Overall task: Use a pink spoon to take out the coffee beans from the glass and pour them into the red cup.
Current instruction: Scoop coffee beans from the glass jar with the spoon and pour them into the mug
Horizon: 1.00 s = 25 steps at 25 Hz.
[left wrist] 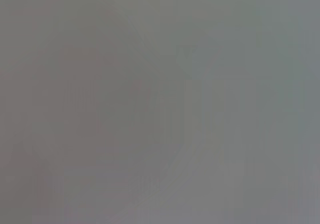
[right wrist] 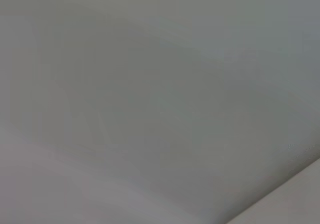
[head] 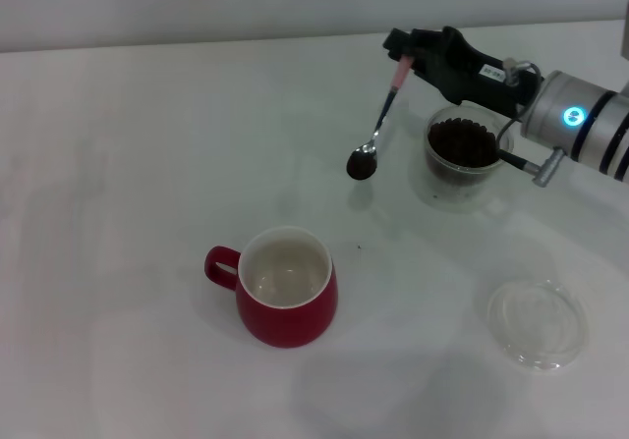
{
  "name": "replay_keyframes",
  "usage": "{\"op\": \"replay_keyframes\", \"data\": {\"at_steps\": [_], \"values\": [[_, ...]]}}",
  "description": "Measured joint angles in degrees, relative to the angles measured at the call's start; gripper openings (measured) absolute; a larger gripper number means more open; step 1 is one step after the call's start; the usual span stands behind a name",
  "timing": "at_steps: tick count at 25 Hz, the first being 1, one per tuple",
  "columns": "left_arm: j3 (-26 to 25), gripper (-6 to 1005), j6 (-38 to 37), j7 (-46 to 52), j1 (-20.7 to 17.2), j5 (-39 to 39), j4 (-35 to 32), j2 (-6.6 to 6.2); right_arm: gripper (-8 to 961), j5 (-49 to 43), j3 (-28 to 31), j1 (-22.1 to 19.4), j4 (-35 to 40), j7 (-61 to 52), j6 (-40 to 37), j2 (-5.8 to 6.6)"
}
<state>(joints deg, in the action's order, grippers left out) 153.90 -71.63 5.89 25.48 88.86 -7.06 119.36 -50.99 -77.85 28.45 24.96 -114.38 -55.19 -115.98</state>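
Right arm enters from the right side of the head view, its silver wrist section bearing a lit blue ring, and extends over the glass (head: 464,156) — the landmark here. Right gripper (head: 401,63), black, lies just beyond and to the left of the glass, its fingers closed on the handle of the pink spoon (head: 379,125). Left arm — nowhere visible.

A glossy dark red rounded mug (head: 286,287) with a cream-white inside stands on a plain white bench (head: 128,164). Dark brown coffee beans (head: 464,142) fill a clear glass tumbler (head: 462,159). The metal teaspoon (head: 378,125) has a pale pink handle; the black end effector (head: 405,54) adjoins a silver wrist with a blue light.
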Motion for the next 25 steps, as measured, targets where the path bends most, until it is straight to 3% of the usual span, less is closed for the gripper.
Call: {"op": "replay_keyframes", "data": {"at_steps": [14, 25], "values": [[0.0, 801, 0.0, 0.0, 0.1, 0.0, 0.4, -0.07, 149, 0.2, -9.4, 0.0, 6.7, -5.1, 0.3, 0.1], [0.0, 801, 0.0, 0.0, 1.5, 0.0, 0.5, -0.11, 150, 2.5, -16.9, 0.5, 7.5, -4.7, 0.5, -0.21]]}}
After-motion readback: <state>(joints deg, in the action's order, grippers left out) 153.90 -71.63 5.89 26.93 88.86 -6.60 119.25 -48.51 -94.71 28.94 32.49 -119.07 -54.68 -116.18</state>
